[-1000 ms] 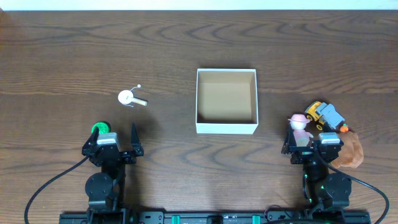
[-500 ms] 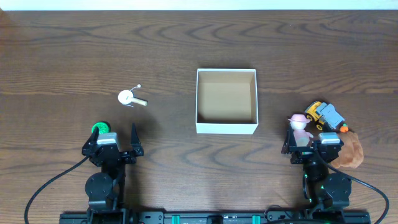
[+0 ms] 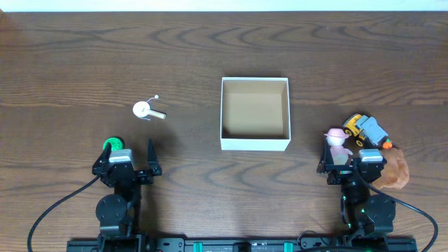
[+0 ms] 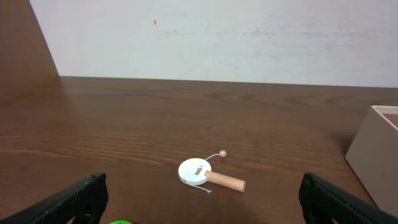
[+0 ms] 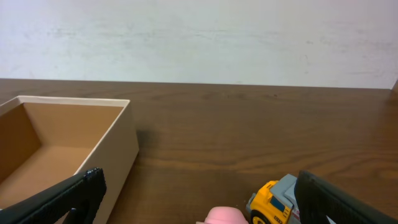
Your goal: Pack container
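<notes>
White-walled container [image 3: 255, 144] at table centre, brown inside bare: packing not started. Left gripper [image 3: 123, 162] at seven o'clock, right gripper [image 3: 350, 164] at five, both spread wide, empty. Still to load: disc toy [image 3: 143, 109], pink figure [image 3: 337, 138], yellow truck [image 3: 364, 128].

We are showing matte black fingers [image 4: 74, 200] on our left gripper [image 4: 202, 190] and right gripper [image 5: 199, 183]. Behind each, a pale grey block [image 3: 120, 157] is capping a black wrist [image 3: 122, 175], and black cables [image 3: 63, 199] are trailing farther back in thin loops.
</notes>
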Robot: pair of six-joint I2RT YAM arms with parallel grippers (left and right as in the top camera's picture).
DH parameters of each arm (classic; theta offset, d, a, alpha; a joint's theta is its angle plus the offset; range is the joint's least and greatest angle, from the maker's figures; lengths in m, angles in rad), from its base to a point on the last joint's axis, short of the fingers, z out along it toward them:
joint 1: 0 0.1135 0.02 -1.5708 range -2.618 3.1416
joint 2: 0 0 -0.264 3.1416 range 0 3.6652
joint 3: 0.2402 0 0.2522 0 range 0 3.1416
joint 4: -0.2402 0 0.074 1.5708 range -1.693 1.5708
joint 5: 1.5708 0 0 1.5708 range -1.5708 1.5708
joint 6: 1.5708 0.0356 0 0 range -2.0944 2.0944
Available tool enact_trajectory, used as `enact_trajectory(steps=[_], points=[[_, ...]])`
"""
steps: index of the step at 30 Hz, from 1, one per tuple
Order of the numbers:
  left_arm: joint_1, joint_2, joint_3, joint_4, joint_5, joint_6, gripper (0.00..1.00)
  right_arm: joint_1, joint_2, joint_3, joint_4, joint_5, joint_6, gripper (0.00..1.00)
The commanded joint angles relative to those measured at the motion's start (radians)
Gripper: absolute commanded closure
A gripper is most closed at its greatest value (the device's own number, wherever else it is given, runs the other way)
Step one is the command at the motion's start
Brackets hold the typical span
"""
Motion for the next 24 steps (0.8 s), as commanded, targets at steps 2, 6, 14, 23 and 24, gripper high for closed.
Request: enact_trajectory(steps=[2, 6, 14, 23, 24], points=[[0.004, -0.005, -0.018, -0.041, -0.012, -0.005, 0.02, -0.006, -0.006, -0.005, 0.0, 0.002, 0.009, 0.01], [0.004, -0.005, -0.018, -0.041, -0.011, -0.005, 0.02, -0.006, -0.006, -0.005, 0.002, 0.002, 0.066, 0.01], [0.004, -0.005, -0.011, -0.038, 0.003, -0.062, 0.02, -0.006, 0.027, 0.072, -0.022, -0.106, 0.162, 0.01], [0.004, 0.133, 0.245, -0.296, 0.079, -0.219, 0.02, -0.031, 0.393, 0.538, -0.36, -0.091, 0.057, 0.01], [0.004, 0.166, 0.287, -0.33, 0.078, -0.219, 0.02, -0.039, 0.45, 0.586, -0.39, -0.092, 0.05, 0.01]])
